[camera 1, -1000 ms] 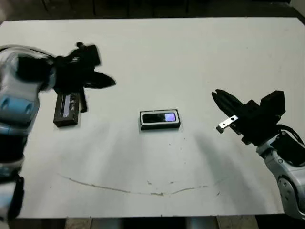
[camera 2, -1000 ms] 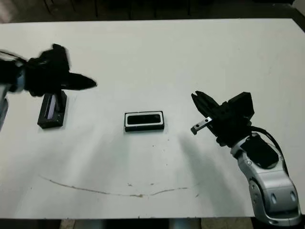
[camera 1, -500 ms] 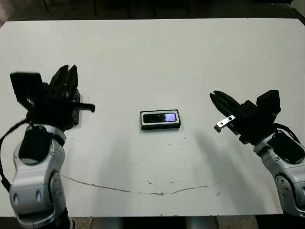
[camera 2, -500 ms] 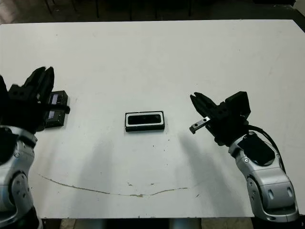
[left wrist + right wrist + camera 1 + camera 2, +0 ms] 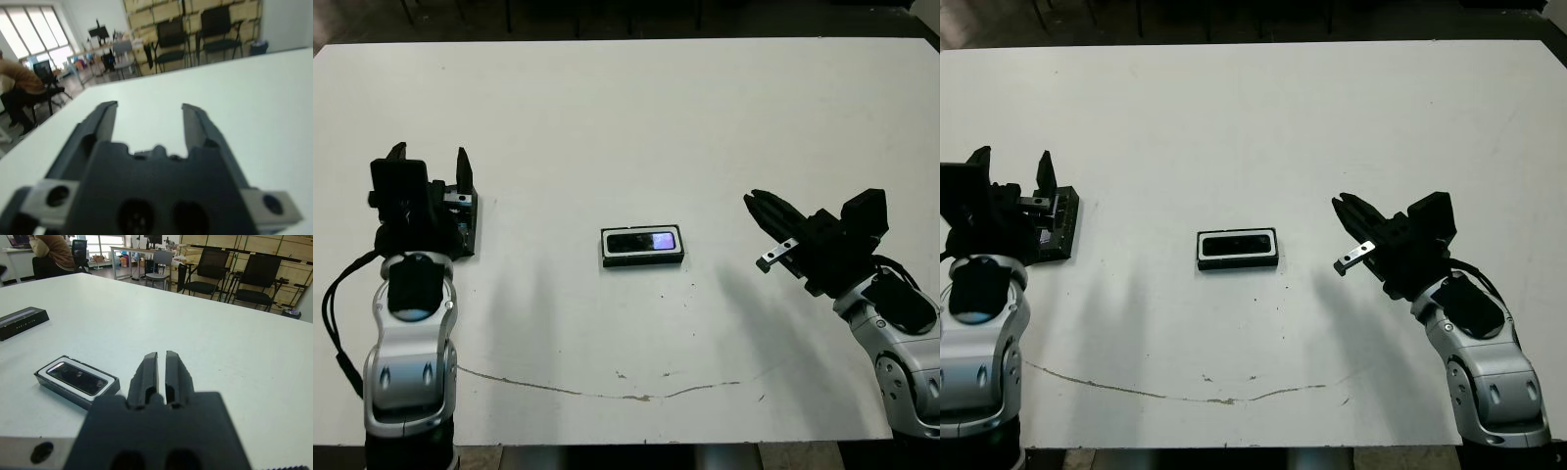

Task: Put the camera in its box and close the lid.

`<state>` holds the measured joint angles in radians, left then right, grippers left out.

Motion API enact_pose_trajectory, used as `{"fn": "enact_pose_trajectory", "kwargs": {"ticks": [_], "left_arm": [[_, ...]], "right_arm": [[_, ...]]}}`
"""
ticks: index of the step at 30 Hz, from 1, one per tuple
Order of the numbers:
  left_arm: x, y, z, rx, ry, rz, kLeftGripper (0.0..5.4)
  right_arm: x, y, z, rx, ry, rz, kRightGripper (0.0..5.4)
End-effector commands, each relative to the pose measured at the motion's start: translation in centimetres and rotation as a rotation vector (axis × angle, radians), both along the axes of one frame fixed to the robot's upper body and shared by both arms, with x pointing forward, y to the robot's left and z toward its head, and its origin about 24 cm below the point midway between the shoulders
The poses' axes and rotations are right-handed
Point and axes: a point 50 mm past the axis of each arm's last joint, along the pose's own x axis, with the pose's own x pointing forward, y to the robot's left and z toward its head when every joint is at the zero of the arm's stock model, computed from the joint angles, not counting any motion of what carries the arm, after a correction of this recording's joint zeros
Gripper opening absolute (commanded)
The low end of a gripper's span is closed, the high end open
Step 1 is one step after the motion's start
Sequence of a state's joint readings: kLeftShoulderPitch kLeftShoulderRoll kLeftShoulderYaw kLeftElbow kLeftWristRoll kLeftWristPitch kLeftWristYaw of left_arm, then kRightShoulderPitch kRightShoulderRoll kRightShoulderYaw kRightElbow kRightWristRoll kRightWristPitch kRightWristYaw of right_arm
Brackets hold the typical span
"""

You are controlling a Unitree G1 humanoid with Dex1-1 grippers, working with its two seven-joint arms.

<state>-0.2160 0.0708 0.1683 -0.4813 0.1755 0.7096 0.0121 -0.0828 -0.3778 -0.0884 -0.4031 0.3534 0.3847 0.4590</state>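
The box (image 5: 643,247), a black tray with white lining, lies at the table's middle with the camera (image 5: 644,240) inside it, its glossy face glinting bluish. The right wrist view shows the box (image 5: 44,377) and camera (image 5: 78,377) too. The lid (image 5: 467,223) lies flat at the left, partly hidden behind my left gripper (image 5: 429,155), which hovers open just above it with nothing between its fingers (image 5: 102,127). To the right of the box, well apart from it, my right gripper (image 5: 759,204) is shut and empty, pointing to the back left, past the box.
A thin brown scuff line (image 5: 607,392) runs along the table's front. Beyond the table the wrist views show chairs (image 5: 254,279) and a seated person (image 5: 19,83). White table surface (image 5: 656,117) stretches behind the box.
My left arm swung back from over the lid to the near left; its gripper now points forward, level and open by the lid. The lid, box and right arm stayed put.
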Motion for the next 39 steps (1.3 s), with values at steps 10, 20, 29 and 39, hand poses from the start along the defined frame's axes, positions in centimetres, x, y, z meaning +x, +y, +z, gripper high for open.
{"fn": "enact_pose_trajectory", "kwargs": {"ticks": [10,20,29,39], "left_arm": [[1.9,1.8,-0.9,-0.554,0.210,-0.169,5.38],[1.7,2.0,-1.3,-0.391,0.244,-0.033,5.38],[1.7,3.3,-3.9,-0.172,0.312,0.043,5.38],[1.3,3.1,-5.4,-0.341,0.393,-0.015,5.38]], "right_arm": [[-0.1,-0.5,-0.5,0.007,0.044,-0.022,0.00],[-0.1,-0.5,-0.7,0.010,0.054,-0.018,0.00],[0.0,-0.5,-0.8,0.008,0.049,-0.007,0.00],[-0.1,-0.5,-0.8,0.008,0.046,-0.001,0.00]]}}
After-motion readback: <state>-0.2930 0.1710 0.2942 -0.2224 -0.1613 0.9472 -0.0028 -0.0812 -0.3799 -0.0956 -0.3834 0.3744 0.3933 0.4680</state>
